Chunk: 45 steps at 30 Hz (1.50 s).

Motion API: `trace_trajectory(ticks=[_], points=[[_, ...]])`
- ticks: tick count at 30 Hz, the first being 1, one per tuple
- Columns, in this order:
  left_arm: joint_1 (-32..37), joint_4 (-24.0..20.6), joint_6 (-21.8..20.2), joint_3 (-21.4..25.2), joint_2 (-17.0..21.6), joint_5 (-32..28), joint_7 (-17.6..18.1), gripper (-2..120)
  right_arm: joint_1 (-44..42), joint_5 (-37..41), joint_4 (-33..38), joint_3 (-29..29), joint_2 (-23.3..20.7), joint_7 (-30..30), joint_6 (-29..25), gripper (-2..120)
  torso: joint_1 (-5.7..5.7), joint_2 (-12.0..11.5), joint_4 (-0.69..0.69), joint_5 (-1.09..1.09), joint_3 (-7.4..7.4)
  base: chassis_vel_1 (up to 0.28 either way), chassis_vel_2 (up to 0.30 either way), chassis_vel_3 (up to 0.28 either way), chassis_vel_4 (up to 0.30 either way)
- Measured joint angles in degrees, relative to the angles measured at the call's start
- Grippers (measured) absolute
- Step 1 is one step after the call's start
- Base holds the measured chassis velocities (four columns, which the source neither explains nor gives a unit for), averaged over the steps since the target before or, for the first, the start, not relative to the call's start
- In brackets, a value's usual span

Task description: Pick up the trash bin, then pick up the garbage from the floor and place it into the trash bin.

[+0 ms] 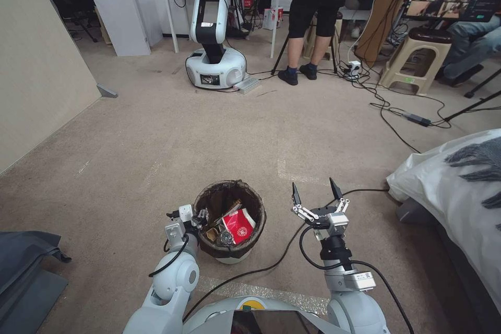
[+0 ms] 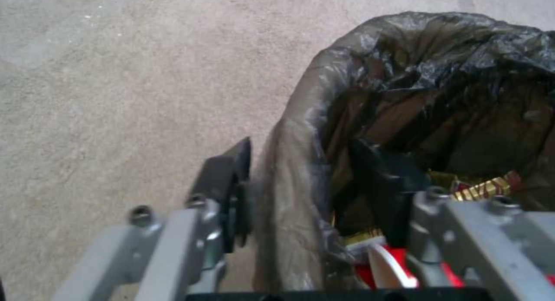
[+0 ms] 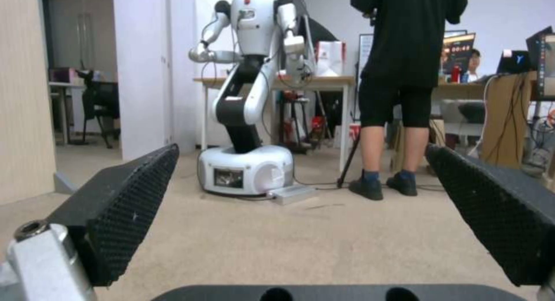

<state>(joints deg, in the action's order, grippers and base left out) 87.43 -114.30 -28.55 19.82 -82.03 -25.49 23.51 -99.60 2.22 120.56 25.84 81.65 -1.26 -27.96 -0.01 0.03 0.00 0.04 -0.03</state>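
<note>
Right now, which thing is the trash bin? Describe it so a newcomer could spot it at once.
Look at the beige carpet floor just ahead of the robot, between its two arms. The trash bin is there, its rim between the left gripper's opening fingers, with the open right gripper beside it. It is a small round white bucket, dark bag over its rim, red-and-white litter inside.

Left claw [image 1: 201, 217] opening low, right claw [image 1: 315, 193] spread wide, raised.
</note>
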Motion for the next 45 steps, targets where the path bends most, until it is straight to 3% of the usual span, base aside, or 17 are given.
trace_trajectory(ticks=[1,4,5,11,12,23,24,25,34,37,39,40,43,45], points=[[-0.1,0.2,0.1,0.0,0.0,-0.3,0.0,48,0.0,0.0,0.0,0.0,0.0,0.0,0.0,100,0.00,0.0,0.00,0.00,0.00,0.000,0.000,0.000,0.000],[-0.4,0.5,0.7,0.0,-0.1,-0.7,-0.1,48,-0.1,-0.1,-0.2,0.0,0.0,0.2,-0.1,100,0.00,0.0,0.01,-0.02,0.01,0.000,0.000,0.000,0.000],[-0.6,0.7,0.8,0.0,-0.1,-1.1,-0.2,63,-0.1,-0.1,-0.2,-0.1,0.0,0.3,-0.1,100,0.00,0.0,0.02,-0.02,0.01,0.000,0.000,0.000,0.000],[-1.1,1.0,1.4,0.0,-0.1,-1.5,-1.0,63,-0.2,-0.2,-0.2,-0.1,0.0,0.5,-0.1,100,0.00,0.0,0.02,-0.03,0.02,0.000,0.000,0.000,0.000],[-1.2,1.0,1.7,0.0,0.0,-1.5,-1.3,91,-0.3,-0.2,-0.2,-0.1,0.0,0.6,-0.2,100,0.00,0.0,0.01,-0.04,0.02,0.000,0.000,0.000,0.000],[-1.4,1.1,6.8,0.0,0.2,-0.1,-4.5,91,0.0,-0.6,-0.6,-0.3,0.2,0.8,-0.6,100,0.01,0.0,-0.02,-0.10,0.05,0.000,0.000,0.000,0.000],[-1.4,1.1,7.9,0.0,0.2,0.5,-4.9,100,0.2,-0.5,-0.5,-0.3,0.0,0.8,-0.5,100,0.01,0.0,-0.03,-0.12,0.06,0.000,0.000,0.000,0.000],[-1.4,1.1,8.5,0.1,0.3,0.9,-5.2,100,0.4,-0.5,-0.5,-0.2,-0.1,0.8,-0.4,100,0.02,0.0,-0.04,-0.12,0.06,0.000,0.000,0.000,0.000],[-0.4,-3.9,14.4,0.2,0.3,10.7,-9.4,100,1.0,-0.4,-1.0,-0.4,0.2,0.8,-0.1,100,0.02,0.0,-0.02,-0.04,0.03,0.000,0.000,0.000,0.000],[0.5,-5.5,17.7,0.3,0.4,15.0,-12.1,100,1.1,-0.5,-1.0,-0.3,0.3,0.6,-0.1,100,0.02,0.0,-0.01,-0.04,0.03,0.000,0.000,0.000,0.000],[1.8,-6.9,23.1,1.0,0.3,20.4,-14.6,100,1.1,-0.7,-1.2,0.1,0.7,0.2,-0.1,100,0.02,0.0,0.00,-0.04,0.03,0.000,0.000,0.000,0.000],[1.8,-6.9,23.1,1.0,0.3,20.4,-14.6,100,1.1,-0.7,-1.2,0.1,0.7,0.2,-0.1,100,0.02,0.0,0.00,-0.04,0.03,0.000,0.000,0.000,0.000],[3.9,-7.8,31.0,1.7,0.1,25.9,-14.3,100,0.8,-1.8,-2.0,0.2,1.9,-1.2,-0.2,100,0.02,0.0,0.00,-0.04,0.02,0.000,0.000,0.000,0.000],[4.5,-7.9,32.0,1.7,0.1,26.3,-13.5,100,0.8,-2.1,-2.2,0.2,2.2,-1.4,-0.2,100,0.02,0.0,0.00,-0.04,0.02,0.000,0.000,0.000,0.000]])
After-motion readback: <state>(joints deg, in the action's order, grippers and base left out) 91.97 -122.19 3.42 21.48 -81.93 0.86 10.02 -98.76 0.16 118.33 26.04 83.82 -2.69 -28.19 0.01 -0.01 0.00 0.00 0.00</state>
